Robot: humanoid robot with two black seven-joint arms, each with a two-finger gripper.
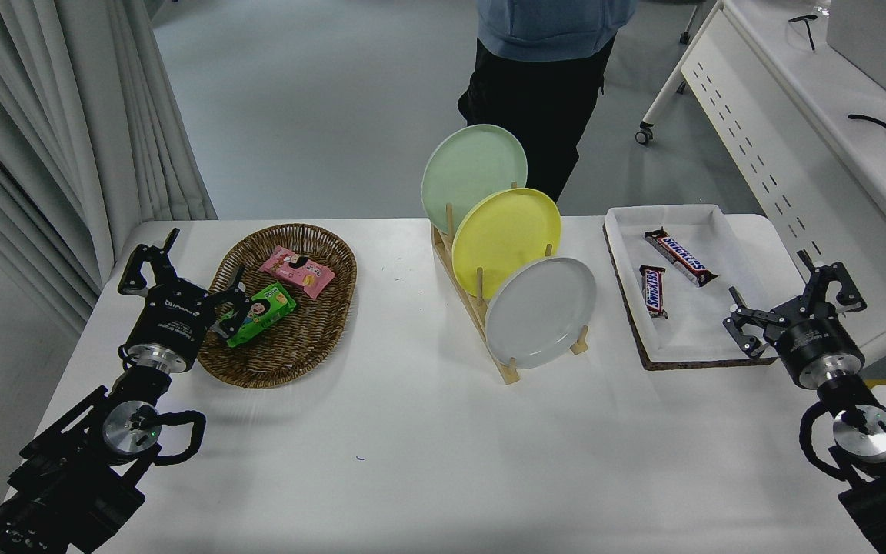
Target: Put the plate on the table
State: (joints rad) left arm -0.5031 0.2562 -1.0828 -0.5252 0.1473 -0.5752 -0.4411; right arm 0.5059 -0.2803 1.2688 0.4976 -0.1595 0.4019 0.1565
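The light grey plate [541,312] stands on edge in the front slot of a wooden rack [481,312] at the middle of the white table [428,462]. Behind it in the rack stand a yellow plate [506,231] and a pale green plate [474,175]. My right gripper [791,296] is open and empty at the right side of the table, well to the right of the grey plate. My left gripper [181,273] is open and parked at the lower left, beside a wicker basket.
A wicker basket [335,323] at the left holds a green packet [261,314] and a pink packet [297,271]. A white tray [689,331] at the right holds two chocolate bars [680,256]. A person [547,69] stands at the far side. A white desk [797,138] is at the far right.
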